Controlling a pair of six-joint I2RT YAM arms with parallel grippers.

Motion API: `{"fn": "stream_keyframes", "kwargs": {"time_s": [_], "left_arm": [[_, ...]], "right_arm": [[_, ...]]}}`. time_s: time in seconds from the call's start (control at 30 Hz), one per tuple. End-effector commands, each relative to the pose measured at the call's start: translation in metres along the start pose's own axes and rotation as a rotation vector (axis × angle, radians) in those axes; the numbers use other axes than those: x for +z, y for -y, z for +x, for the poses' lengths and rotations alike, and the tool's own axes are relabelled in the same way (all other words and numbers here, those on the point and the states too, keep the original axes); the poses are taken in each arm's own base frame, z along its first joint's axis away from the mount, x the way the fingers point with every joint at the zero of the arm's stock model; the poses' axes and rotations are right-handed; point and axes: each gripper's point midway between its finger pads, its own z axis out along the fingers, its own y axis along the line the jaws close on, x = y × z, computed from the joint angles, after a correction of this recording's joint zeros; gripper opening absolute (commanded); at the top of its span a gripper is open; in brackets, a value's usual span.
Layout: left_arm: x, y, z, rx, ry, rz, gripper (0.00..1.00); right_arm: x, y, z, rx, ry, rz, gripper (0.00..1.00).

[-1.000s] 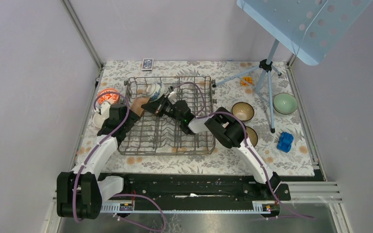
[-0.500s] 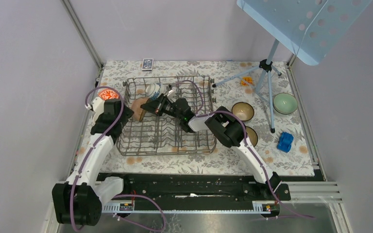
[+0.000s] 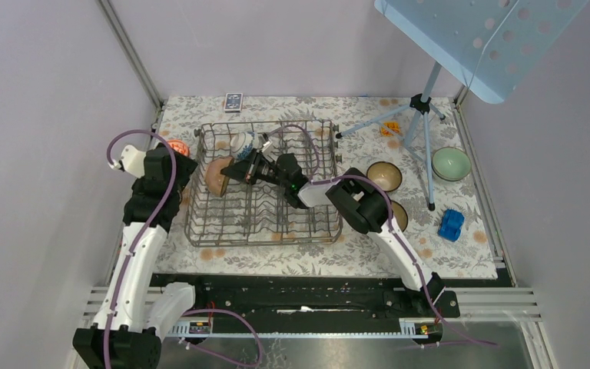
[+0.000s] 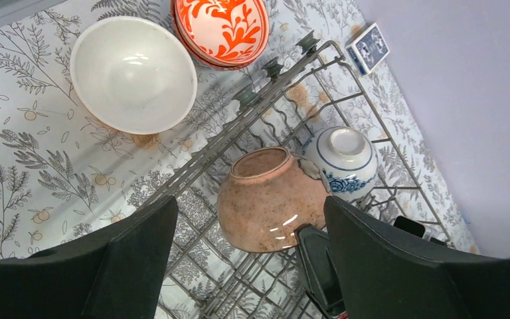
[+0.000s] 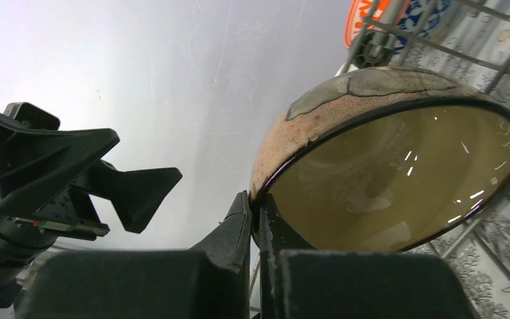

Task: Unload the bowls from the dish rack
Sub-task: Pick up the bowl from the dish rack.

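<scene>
The grey wire dish rack (image 3: 307,223) stands mid-table. My right gripper (image 3: 236,171) is shut on the rim of a speckled pink-brown bowl (image 3: 215,177) at the rack's left end and holds it tilted on edge. The right wrist view shows the pinch (image 5: 254,207) on that bowl (image 5: 385,179). A blue-and-white bowl (image 3: 242,142) sits upside down in the rack's far left corner. My left gripper (image 3: 175,167) is open and empty, raised above the rack's left edge. In its view (image 4: 249,206) the pink bowl (image 4: 265,199) and the blue-and-white bowl (image 4: 342,163) lie below.
A white bowl (image 4: 133,73) and an orange patterned bowl (image 4: 220,30) sit on the mat left of the rack. Two brown bowls (image 3: 384,177) (image 3: 399,217), a green bowl (image 3: 451,163), a blue object (image 3: 451,224) and a tripod stand (image 3: 424,115) are on the right. A card deck (image 3: 233,101) lies behind the rack.
My left arm has risen and drawn back to the left, away from the pink bowl in the rack. My right gripper has shifted slightly left with the pink bowl, which now stands more on edge.
</scene>
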Motion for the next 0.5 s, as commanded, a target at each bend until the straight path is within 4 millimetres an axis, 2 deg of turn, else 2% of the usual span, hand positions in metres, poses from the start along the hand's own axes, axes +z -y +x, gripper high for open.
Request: {"fn": "stream_keyframes", "kwargs": {"time_s": [0.0,0.27,0.37,0.47], "left_arm": [[-0.014,0.006,-0.018,-0.04,0.039,0.015,0.86],[-0.017,0.011,-0.014,-0.027,0.011,0.045,0.86],[-0.019,0.021,-0.016,0.016,-0.002,0.084,0.86],[-0.026,0.04,-0.026,0.074,-0.002,0.148,0.88]], "right_arm": [[-0.005,-0.162,-0.027,-0.194,0.032,-0.338,0.0],[-0.021,-0.179,-0.03,-0.231,0.034,-0.333,0.0],[-0.031,-0.188,-0.029,-0.312,-0.001,-0.3,0.0],[-0.05,-0.197,-0.032,-0.399,-0.034,-0.245,0.0]]}}
